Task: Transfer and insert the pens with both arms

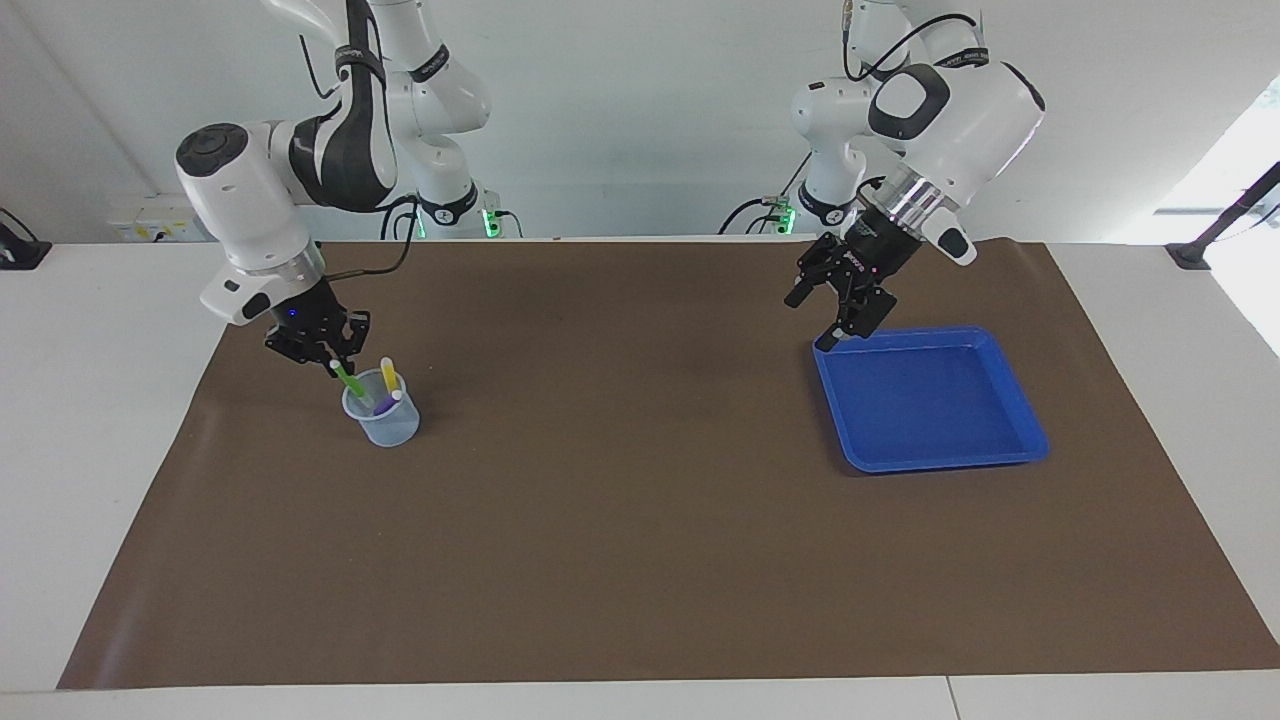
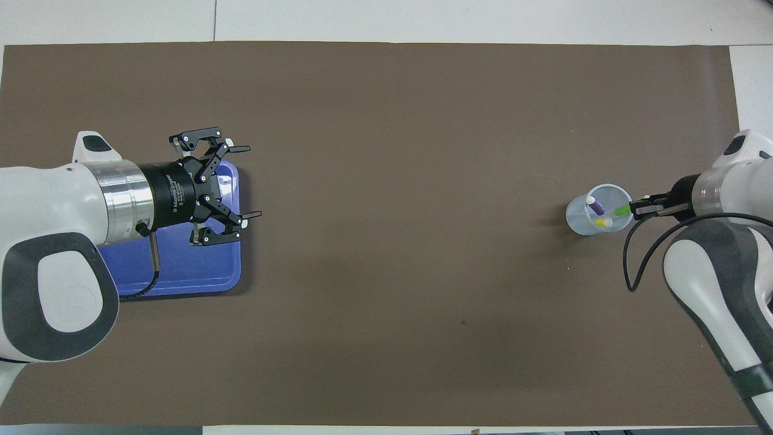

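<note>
A clear plastic cup (image 1: 388,428) stands on the brown mat toward the right arm's end; it also shows in the overhead view (image 2: 577,222). The yellow pen (image 1: 389,374) (image 2: 601,223) and the purple pen (image 1: 382,408) (image 2: 596,207) stand in it. My right gripper (image 1: 330,364) (image 2: 639,209) is shut on the upper end of the green pen (image 1: 349,381) (image 2: 622,210), which slants down with its lower end inside the cup. My left gripper (image 1: 814,321) (image 2: 250,181) is open and empty over the edge of the blue tray (image 1: 930,461).
The blue tray (image 2: 181,285) is empty and lies toward the left arm's end of the brown mat (image 1: 640,540). The green-lit bases of my two white arms stand at the robots' edge of the table.
</note>
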You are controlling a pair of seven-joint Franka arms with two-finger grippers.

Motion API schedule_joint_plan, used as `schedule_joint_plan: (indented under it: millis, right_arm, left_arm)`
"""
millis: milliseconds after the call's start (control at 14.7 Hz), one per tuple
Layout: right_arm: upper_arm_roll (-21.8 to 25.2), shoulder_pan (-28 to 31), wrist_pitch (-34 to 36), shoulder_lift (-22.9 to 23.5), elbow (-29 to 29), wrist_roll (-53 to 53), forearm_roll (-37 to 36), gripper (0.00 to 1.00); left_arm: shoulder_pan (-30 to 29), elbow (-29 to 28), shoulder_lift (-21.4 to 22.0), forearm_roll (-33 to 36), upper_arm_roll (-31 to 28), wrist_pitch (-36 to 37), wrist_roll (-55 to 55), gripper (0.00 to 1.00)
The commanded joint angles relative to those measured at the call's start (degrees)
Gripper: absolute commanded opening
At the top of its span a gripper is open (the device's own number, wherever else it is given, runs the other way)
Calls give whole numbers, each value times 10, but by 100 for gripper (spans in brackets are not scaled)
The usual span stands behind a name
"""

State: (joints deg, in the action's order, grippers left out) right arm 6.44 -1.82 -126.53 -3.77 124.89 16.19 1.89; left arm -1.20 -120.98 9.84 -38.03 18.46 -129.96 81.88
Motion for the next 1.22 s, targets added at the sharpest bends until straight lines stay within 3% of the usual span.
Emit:
schedule_joint_plan:
  millis: [0,272,340,408,612,953,1157]
  right_arm:
    - [0,2,-20,-5,25,-11,45,0]
    - [0,2,-42,6,27,-10,51,4]
    - [1,2,-41,6,27,-12,51,50]
    - [1,2,-42,7,26,-14,51,76]
    - [2,3,-41,11,17,-18,51,100]
    - [2,3,-16,10,-32,-34,50,100]
    - [3,3,69,15,-108,-46,40,100]
  left_arm:
    - [-28,26,-2,79,0,86,-103,100]
    - [-52,72,-16,153,-31,202,-253,100]
    - [-49,87,-22,184,-42,227,-271,100]
    - [-43,102,-26,212,-46,251,-291,100]
    - [-7,147,-41,290,-102,335,-414,100]
    - [21,239,-41,362,-176,465,-679,100]
    - [37,276,-41,364,-201,528,-776,100]
